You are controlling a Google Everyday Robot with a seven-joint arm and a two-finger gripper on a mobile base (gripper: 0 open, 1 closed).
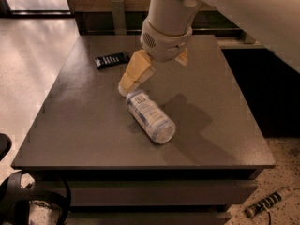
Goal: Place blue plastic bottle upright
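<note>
The blue plastic bottle (150,116) lies on its side near the middle of the dark grey table (84,125). Its white cap end points to the back left and its base to the front right. My gripper (153,75) hangs just above and behind the cap end, apart from the bottle. It is open and empty. Its left tan finger (133,74) reaches down close to the cap, and the right finger (182,57) shows behind the wrist.
A black remote (111,59) lies at the table's back left. The table's front edge is close below the bottle. Black cables (33,200) lie on the floor at the front left, and a striped tool (267,203) at the front right.
</note>
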